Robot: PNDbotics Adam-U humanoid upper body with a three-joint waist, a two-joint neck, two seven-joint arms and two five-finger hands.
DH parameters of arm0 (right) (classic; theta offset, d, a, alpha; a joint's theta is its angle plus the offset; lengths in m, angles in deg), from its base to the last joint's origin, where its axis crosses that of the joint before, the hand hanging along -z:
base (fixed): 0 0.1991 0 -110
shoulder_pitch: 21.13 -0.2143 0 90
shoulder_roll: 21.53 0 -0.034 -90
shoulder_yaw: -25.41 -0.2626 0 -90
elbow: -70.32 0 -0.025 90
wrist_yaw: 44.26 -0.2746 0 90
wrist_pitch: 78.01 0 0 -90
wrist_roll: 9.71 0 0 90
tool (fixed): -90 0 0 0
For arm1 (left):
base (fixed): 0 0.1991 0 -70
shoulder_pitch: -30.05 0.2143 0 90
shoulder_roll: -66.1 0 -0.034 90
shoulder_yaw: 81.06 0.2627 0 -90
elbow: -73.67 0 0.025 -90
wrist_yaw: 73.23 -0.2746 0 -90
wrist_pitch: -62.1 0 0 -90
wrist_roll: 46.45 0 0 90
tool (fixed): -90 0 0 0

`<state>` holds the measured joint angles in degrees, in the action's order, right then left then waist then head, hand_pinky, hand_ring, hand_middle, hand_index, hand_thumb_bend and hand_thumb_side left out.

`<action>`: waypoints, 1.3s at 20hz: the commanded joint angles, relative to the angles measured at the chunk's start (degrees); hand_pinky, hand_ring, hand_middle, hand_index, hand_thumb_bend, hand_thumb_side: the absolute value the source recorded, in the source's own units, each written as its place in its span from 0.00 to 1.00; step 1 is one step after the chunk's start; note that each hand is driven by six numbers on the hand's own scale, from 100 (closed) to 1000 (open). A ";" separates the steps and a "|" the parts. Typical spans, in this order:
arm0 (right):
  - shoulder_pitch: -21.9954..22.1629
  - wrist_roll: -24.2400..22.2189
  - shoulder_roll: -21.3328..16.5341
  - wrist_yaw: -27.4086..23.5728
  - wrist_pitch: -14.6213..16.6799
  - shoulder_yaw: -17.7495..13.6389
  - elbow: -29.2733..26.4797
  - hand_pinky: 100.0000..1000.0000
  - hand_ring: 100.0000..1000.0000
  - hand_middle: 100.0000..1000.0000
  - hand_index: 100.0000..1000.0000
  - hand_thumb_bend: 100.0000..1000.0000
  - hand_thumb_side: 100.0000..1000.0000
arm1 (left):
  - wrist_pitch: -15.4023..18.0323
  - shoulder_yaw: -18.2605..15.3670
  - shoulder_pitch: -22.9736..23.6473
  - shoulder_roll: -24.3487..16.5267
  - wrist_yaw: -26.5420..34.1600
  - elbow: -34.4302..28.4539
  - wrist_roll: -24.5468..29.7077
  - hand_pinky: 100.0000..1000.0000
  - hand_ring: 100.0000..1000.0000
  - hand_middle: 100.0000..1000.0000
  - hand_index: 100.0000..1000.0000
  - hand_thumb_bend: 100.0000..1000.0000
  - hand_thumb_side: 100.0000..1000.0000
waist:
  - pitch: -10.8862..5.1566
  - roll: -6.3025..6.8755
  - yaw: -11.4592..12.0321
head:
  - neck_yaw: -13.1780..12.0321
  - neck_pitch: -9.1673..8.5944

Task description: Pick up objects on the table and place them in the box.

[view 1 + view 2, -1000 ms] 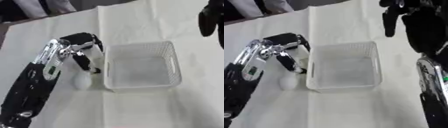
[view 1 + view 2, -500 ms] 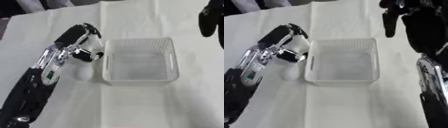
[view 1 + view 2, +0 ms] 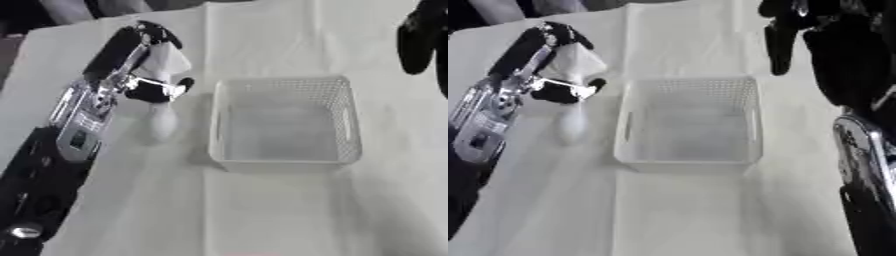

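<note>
My left hand (image 3: 122, 50) is raised above the table, left of the white perforated box (image 3: 282, 83). Its fingers and thumb curl round a white, soft-looking object (image 3: 168, 61). Below the hand, a pale blurred shape (image 3: 162, 124) is the lower part of the same white object. The box holds nothing that I can see. My right hand (image 3: 837, 45) hangs at the upper right, beyond the box's far right corner, with its fingers (image 3: 779, 46) straight and nothing in them.
A white cloth (image 3: 262, 210) covers the table, with a crease running down from the box. My right forearm (image 3: 868, 165) fills the right edge of the right eye view. Dark shapes lie along the far left edge of the table.
My left hand has risen from the table beside the box's left wall, carrying the white object up and toward the far side. The right hand has stayed put.
</note>
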<state>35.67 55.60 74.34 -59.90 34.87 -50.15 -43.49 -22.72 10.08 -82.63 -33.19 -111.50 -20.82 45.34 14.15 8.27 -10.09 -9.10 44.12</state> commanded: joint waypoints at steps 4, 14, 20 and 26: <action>0.01 -0.07 0.39 -0.31 -0.49 -0.19 -0.78 0.09 0.23 0.56 0.78 0.00 0.98 | -1.05 -2.39 -1.68 -4.13 6.40 -2.95 -0.95 0.00 0.00 0.00 0.06 0.00 0.00 | -1.76 -0.19 0.32 | 0.11 -0.01; 0.58 -0.05 0.33 -0.40 -1.38 -0.08 -0.78 0.09 0.24 0.56 0.78 0.00 0.98 | -0.04 1.73 -7.26 -9.18 12.85 -8.87 2.25 0.00 0.00 0.00 0.06 0.00 0.00 | -3.23 0.52 -0.38 | -0.03 -0.01; 1.00 0.01 0.81 -0.49 -2.19 -0.09 -0.78 0.09 0.24 0.56 0.78 0.00 0.98 | -0.87 3.14 -11.94 -4.84 14.52 -8.92 3.75 0.00 0.00 0.00 0.06 0.00 0.00 | -4.19 0.77 -1.18 | -0.40 -0.01; 0.98 0.11 1.27 -0.77 -2.79 0.01 -0.78 0.10 0.24 0.56 0.78 0.00 0.98 | -0.47 4.69 -15.25 -1.02 15.02 -7.99 5.10 0.00 0.00 0.00 0.06 0.00 0.00 | -4.87 1.18 -2.46 | -0.94 -0.01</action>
<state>37.13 55.68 75.31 -60.41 32.33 -50.14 -43.49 -23.38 14.87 -96.82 -33.95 -97.03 -28.44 50.14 10.43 9.86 -12.76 -9.45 44.13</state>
